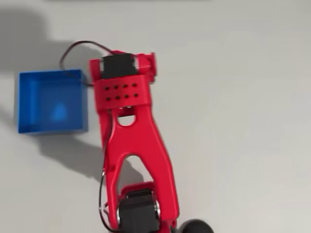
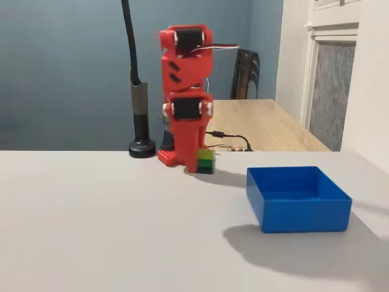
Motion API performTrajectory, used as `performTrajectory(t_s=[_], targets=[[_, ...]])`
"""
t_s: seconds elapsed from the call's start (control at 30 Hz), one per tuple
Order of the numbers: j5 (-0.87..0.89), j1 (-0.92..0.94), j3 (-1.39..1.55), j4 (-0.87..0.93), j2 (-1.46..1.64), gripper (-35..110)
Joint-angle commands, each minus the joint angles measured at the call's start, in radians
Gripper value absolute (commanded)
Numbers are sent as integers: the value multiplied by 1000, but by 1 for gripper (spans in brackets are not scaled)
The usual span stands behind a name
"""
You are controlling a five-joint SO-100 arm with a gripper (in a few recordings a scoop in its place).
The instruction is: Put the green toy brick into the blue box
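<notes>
In the fixed view the green toy brick (image 2: pixel 206 162) shows its lime top over a darker green side. My red gripper (image 2: pixel 197 163) points straight down with a finger right against the brick's left side. The other finger is hidden, so I cannot tell whether the grip is closed. The blue box (image 2: pixel 298 199) stands open and empty to the right of the brick and nearer the camera. From overhead the blue box (image 1: pixel 51 102) sits just left of my red arm (image 1: pixel 131 136), whose wrist covers the brick.
A black lamp stand (image 2: pixel 141 121) rises behind the arm on the grey table (image 2: pixel 91 219). A thin cable (image 1: pixel 80 46) loops from the wrist towards the box's far corner. A wooden table (image 2: pixel 261 125) stands further back.
</notes>
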Motion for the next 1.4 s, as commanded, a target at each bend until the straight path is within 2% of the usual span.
performTrajectory(t_s=[0.0,0.5,0.8,1.37], targets=[[-18,-130,-74,6,38,0],[-61,-437,-35,-28,26,0],[-91,-449,54,-115,25,0],[-101,-451,138,-160,25,11]])
